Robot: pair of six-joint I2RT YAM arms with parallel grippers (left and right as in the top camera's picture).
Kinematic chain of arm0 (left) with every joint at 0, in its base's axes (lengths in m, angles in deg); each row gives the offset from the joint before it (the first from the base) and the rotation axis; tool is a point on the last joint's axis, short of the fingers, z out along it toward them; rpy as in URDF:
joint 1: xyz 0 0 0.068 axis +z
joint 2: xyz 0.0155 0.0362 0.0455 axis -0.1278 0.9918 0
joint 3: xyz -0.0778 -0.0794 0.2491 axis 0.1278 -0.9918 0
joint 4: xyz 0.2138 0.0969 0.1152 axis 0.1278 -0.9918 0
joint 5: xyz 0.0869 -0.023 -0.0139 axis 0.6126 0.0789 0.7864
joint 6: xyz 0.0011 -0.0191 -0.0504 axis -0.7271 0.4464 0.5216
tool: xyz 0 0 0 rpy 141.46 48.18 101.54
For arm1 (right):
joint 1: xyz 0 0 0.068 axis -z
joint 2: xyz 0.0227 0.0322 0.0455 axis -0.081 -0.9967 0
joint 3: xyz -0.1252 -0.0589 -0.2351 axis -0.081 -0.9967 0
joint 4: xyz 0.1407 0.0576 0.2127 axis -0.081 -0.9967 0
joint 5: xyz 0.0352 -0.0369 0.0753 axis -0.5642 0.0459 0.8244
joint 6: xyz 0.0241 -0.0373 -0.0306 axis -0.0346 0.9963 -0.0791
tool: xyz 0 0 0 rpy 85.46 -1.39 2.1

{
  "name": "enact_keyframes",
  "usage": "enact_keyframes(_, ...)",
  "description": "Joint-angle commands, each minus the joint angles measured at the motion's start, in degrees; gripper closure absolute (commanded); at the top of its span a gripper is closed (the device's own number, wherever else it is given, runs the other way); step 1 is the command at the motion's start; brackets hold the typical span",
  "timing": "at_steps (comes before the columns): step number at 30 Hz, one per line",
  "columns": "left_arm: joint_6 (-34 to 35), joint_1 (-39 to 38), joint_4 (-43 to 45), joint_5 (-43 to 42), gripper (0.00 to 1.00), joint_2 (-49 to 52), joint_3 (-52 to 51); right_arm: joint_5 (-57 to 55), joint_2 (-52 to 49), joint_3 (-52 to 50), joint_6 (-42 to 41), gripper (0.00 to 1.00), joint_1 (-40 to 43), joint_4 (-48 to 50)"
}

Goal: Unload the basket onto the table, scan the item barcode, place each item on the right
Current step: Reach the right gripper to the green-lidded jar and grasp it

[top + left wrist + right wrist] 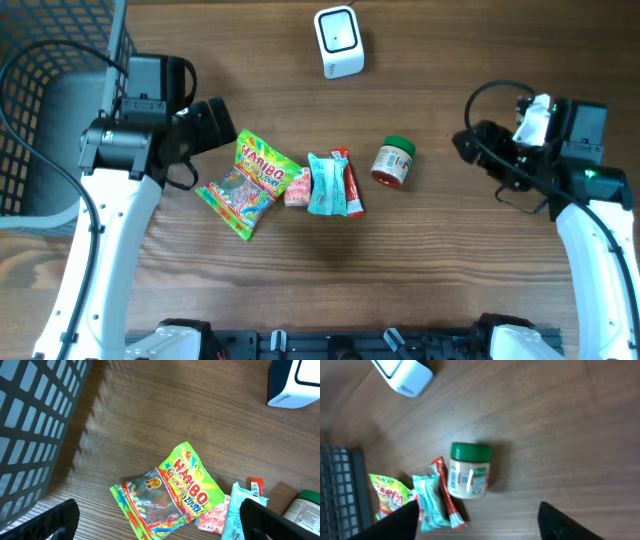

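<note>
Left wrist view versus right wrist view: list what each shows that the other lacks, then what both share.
Left wrist only: the Haribo bag's lettering, readable. Right wrist only: the green-lidded jar whole, lying on its side; the left wrist catches just its edge. Both: the white scanner, the grey basket, the Haribo bag, the pink packet, the teal packet, the red packet and the wooden table.
</note>
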Motion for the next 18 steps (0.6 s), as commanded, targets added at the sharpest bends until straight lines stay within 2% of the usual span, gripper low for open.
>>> enact_keyframes(1, -0.3, -0.3, 0.2, -0.3, 0.0, 0.3, -0.6, -3.4, -0.9, 4.9, -0.4, 0.25, 0.0, -6.9)
enact_keyframes(2, -0.3, -0.3, 0.2, -0.3, 0.0, 0.3, -0.6, -3.2, -1.9, 8.4, 0.3, 0.24, 0.0, -10.4)
enact_keyframes(4, -0.3, -0.3, 0.2, -0.3, 0.0, 0.3, -0.6, -3.7, -7.9, 21.2, 2.4, 0.17, -0.7, -21.9)
enact_keyframes(6, -0.3, -0.3, 0.2, -0.3, 0.0, 0.3, -0.6, -3.8, -15.7, 30.8, 3.3, 0.07, -4.1, -26.2)
enact_keyframes(11, -0.3, -0.3, 0.2, -0.3, 0.0, 0.3, -0.6, -4.6, -29.3, 32.3, 1.1, 0.07, -13.1, -18.8)
enact_keyframes(13, -0.3, -0.3, 0.2, -0.3, 0.0, 0.3, -0.6, -8.7, -34.7, 32.3, -1.5, 0.06, -16.0, -15.2)
enact_keyframes(18, -0.3, -0.3, 0.2, -0.3, 0.0, 0.3, -0.6, -8.8, -43.3, 32.2, -1.7, 0.05, -17.3, -13.2)
